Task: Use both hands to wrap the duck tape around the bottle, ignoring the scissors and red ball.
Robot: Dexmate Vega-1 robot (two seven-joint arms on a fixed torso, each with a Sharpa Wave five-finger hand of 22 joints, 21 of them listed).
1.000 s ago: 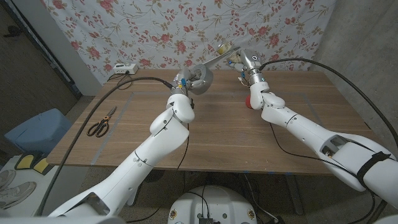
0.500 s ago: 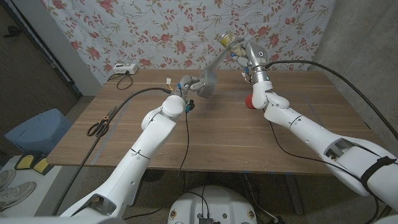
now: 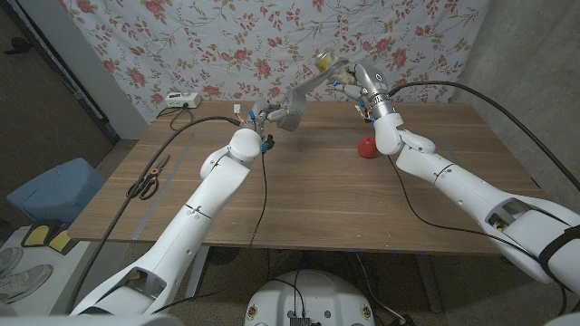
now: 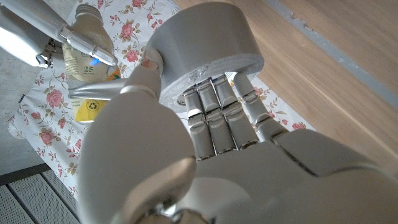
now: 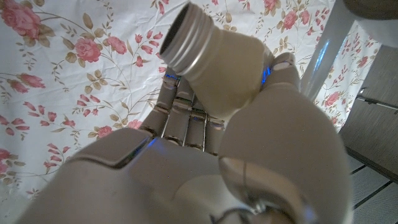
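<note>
Left hand (image 3: 269, 115) grips grey duct-tape roll (image 3: 292, 106), now raised toward 12 o'clock; right hand (image 3: 362, 80) clasps pale plastic bottle (image 3: 329, 62); tape strip (image 3: 313, 85) steeper.

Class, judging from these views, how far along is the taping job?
Done: left robot hand holds the tape roll, right robot hand holds the bottle, both raised. In hand: a tape strip spans between them. Left: winding it around the bottle. Scissors and red ball lie untouched.

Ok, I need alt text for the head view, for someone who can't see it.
Above a wooden table, the left hand holds a grey roll of duct tape whose strip stretches to a clear plastic bottle held by the right hand. A red ball and black-handled scissors lie on the table.
</note>
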